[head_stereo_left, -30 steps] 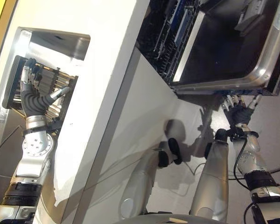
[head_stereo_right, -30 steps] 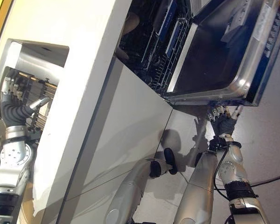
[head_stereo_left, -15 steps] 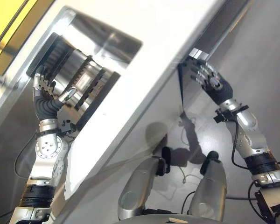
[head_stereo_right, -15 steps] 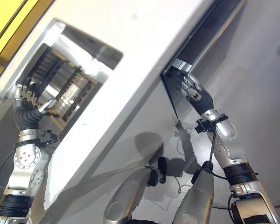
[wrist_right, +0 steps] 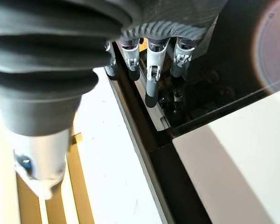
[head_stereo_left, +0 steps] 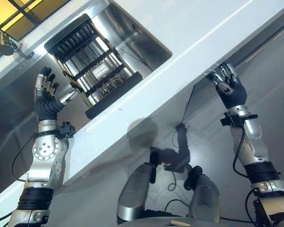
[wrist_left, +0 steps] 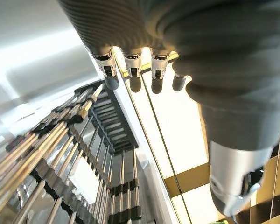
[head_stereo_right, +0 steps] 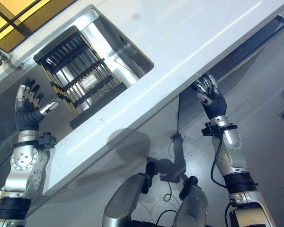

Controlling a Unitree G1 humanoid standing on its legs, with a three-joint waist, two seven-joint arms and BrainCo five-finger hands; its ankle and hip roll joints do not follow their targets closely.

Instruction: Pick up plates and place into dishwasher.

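Dishwasher (head_stereo_left: 255, 47): closed, its dark top edge running under the white table (head_stereo_left: 194, 28), both hands empty.
The dish rack (head_stereo_left: 92, 71) of dark bars and metal tines sits in the steel sink (head_stereo_left: 132, 35) set into the table, with a tap (head_stereo_left: 4, 42) beyond it. The left hand (head_stereo_left: 46, 97) is raised beside the rack, fingers straight and spread, thumb pointing toward the rack, touching nothing. The right hand (head_stereo_left: 229, 85) is held up at the table's front edge, by the dark strip of the dishwasher's door; its fingers (wrist_right: 151, 70) are loosely extended toward that strip, holding nothing. Whether the tips touch the door I cannot tell. No plate can be made out in the rack.
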